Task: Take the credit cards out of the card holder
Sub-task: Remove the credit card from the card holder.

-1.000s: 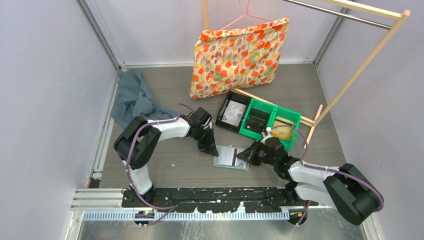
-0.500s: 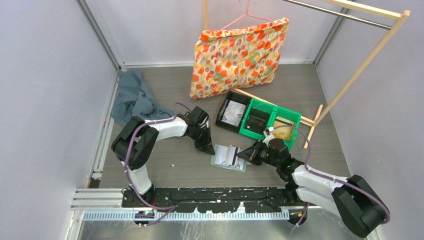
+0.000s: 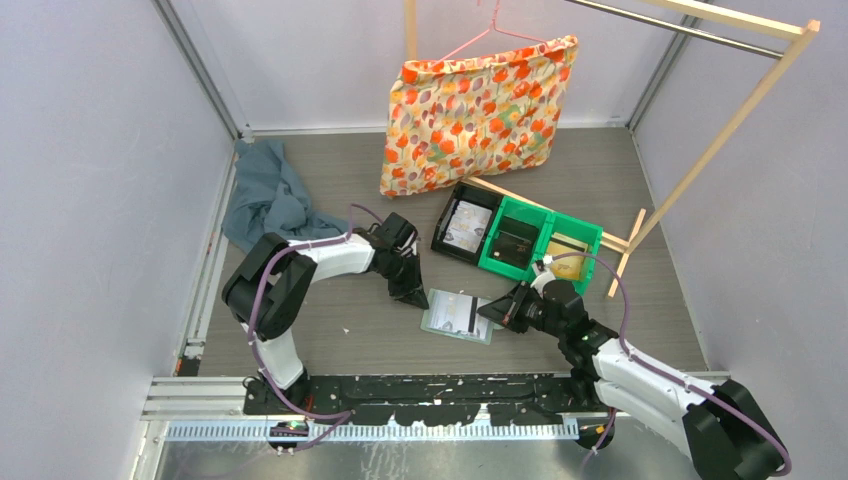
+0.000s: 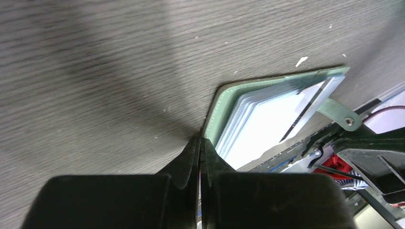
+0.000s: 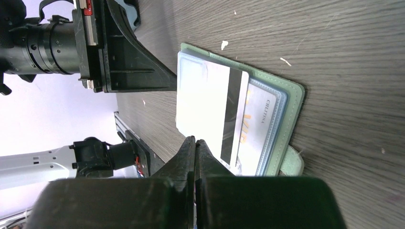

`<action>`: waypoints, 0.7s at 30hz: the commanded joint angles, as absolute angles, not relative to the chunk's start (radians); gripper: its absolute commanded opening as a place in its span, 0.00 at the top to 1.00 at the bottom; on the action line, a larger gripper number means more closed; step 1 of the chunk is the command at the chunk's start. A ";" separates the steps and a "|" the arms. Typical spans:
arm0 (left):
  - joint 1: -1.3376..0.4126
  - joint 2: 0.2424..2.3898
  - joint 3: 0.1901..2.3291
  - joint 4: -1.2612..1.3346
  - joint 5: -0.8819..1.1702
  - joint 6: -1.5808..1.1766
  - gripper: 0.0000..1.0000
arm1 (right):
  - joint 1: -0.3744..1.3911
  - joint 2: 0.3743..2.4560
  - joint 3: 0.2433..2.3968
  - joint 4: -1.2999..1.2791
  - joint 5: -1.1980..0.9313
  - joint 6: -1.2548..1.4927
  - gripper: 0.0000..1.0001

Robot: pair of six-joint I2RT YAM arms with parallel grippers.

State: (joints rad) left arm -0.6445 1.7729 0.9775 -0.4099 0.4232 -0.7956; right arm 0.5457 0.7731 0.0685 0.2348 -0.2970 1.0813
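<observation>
Sage-green stitched holder (image 5: 295, 95) lies open and flat on the grey wood-grain counter (image 5: 344, 43), between the two hands. Left hand (image 4: 199, 141), fingers together, touches its tip to a corner of the holder, likely pinning it. Right hand (image 5: 195, 140), fingers also together, sits at the edge of a glossy white card (image 5: 205, 102) with a dark stripe, seemingly partly out of a clear pocket; whether it nips the card cannot be told. Step: drawing a card out. Next move needs a flat, straight pull with the holder pinned. More thin, stiff cards sit in layered clear sleeves.
</observation>
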 commanded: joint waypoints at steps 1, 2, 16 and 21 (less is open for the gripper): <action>-0.634 1.719 0.981 -0.463 0.371 -0.758 0.99 | 0.541 0.737 0.079 0.152 -0.281 1.057 0.99; -0.634 1.710 0.988 -0.469 0.371 -0.756 0.99 | 0.541 0.744 0.083 0.151 -0.283 1.057 0.95; -0.742 1.672 1.045 -0.342 0.485 -0.878 0.93 | 0.539 0.966 0.138 0.322 -0.288 1.070 0.67; -0.763 1.733 1.043 -0.272 0.499 -0.908 0.94 | 0.540 0.986 0.145 0.326 -0.273 1.072 0.67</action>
State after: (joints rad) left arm -0.7536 1.6882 1.0225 -0.3588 0.4664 -0.8665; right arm 0.5453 0.9787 0.1085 0.2745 -0.2955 1.0721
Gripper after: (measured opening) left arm 0.067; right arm 0.328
